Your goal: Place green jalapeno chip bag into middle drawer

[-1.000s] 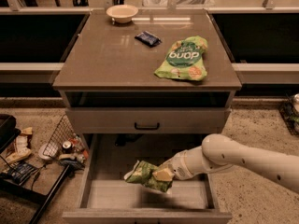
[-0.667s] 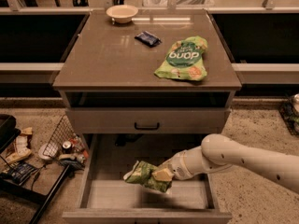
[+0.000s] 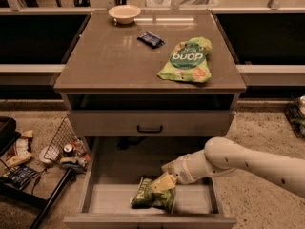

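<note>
The green jalapeno chip bag [image 3: 153,198] is crinkled, dark green with yellowish ends. It lies low inside the open middle drawer [image 3: 97,199], near the front at the centre of the pale floor. My gripper [image 3: 165,181] reaches into the drawer from the right on a white arm [image 3: 238,161]. It sits at the bag's upper right edge, touching or overlapping it.
A brighter green bag with white lettering [image 3: 187,60], a small dark packet [image 3: 150,39] and a white bowl [image 3: 124,13] lie on the cabinet top. The shut upper drawer front has a black handle [image 3: 149,128]. A wire basket and clutter [image 3: 62,149] sit on the floor at left.
The chip bag has dropped lower in the drawer, toward its front, and now sits under my gripper instead of beside it. The arm has barely moved.
</note>
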Robot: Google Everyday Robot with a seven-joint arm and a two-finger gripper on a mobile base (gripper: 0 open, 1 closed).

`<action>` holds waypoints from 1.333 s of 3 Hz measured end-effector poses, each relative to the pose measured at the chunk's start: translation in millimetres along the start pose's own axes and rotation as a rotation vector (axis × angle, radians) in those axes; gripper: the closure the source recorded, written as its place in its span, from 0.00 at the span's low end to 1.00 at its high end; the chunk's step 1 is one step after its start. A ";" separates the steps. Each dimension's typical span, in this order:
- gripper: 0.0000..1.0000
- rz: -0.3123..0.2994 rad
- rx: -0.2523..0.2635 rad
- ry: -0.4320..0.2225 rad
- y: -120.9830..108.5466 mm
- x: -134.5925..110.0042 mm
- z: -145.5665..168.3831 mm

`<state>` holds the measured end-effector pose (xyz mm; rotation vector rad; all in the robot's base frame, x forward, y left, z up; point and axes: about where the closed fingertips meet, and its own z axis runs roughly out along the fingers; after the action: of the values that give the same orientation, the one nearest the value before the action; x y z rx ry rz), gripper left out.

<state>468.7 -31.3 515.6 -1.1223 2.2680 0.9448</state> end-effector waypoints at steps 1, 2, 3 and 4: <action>0.00 0.000 -0.002 0.001 0.6 0.0 0.8; 0.00 -0.021 -0.006 0.024 10.8 -13.0 -9.4; 0.00 -0.108 -0.022 0.054 48.0 -35.8 -47.5; 0.00 -0.237 -0.020 0.067 92.9 -75.5 -116.5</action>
<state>427.1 -37.5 677.2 -1.4141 2.1204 0.8477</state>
